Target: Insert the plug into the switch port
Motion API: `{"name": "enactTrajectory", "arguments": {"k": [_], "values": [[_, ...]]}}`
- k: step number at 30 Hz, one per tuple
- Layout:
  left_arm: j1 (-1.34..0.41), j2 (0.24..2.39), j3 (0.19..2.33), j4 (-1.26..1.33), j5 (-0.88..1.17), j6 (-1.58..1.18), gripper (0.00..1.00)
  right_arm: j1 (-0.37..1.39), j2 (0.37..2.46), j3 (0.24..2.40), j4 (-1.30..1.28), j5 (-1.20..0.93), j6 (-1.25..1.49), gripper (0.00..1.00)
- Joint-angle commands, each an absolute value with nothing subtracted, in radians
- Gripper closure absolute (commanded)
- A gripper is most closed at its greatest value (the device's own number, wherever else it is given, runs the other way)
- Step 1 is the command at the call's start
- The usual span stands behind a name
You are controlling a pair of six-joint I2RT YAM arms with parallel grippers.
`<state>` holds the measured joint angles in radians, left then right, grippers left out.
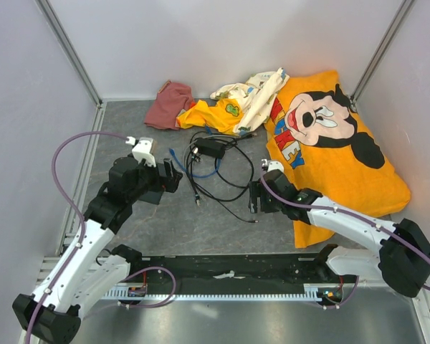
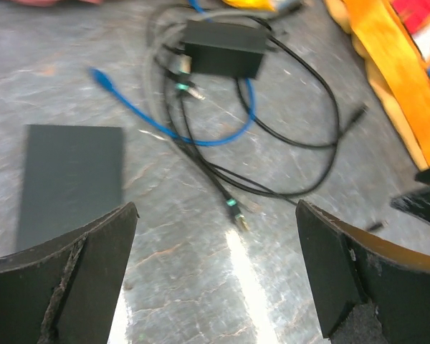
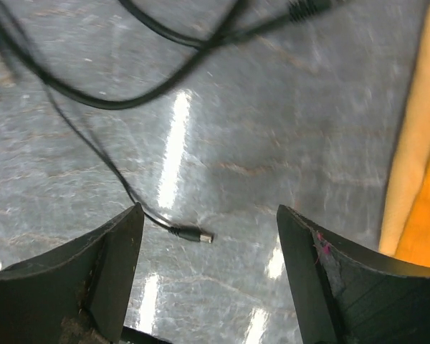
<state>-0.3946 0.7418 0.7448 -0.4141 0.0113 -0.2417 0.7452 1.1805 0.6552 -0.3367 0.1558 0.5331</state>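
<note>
The switch is the flat dark box by my left gripper; it also shows in the left wrist view (image 2: 223, 49). The thin bright-blue cable (image 2: 201, 137) loops under the power adapter among the cables. The plug (image 2: 100, 77) is the barrel end of the thin black cable, near my right gripper, and shows small in the top view (image 1: 172, 152). My left gripper (image 1: 173, 176) is open and empty, left of the cables; in its wrist view (image 2: 215, 272) the plug lies at the right, by the right finger. My right gripper (image 1: 255, 196) is open and empty, over the plug.
The switch, a flat dark grey rectangle (image 2: 72, 179), lies by my left gripper. A black cable end with a green band (image 2: 236, 211) lies ahead of it. An orange Mickey cloth (image 1: 330, 136) covers the right side, its edge near my right gripper (image 3: 423, 179). Crumpled clothes (image 1: 201, 107) lie at the back.
</note>
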Motion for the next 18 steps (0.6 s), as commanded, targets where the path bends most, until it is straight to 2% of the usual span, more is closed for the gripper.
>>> {"name": "enactTrajectory", "arguments": {"k": [1, 9, 18], "values": [[-0.396, 0.772, 0.761, -0.345, 0.161, -0.175, 0.01, 0.827, 1.207, 0.670, -0.437, 0.322, 0.742, 0.18], [-0.396, 0.741, 0.742, -0.377, 0.141, -0.173, 0.02, 1.024, 1.299, 0.736, -0.545, 0.528, 1.058, 0.30], [-0.397, 0.701, 0.735, -0.388, 0.181, -0.189, 0.02, 1.117, 1.477, 0.899, -0.729, 0.643, 1.317, 0.50]]}}
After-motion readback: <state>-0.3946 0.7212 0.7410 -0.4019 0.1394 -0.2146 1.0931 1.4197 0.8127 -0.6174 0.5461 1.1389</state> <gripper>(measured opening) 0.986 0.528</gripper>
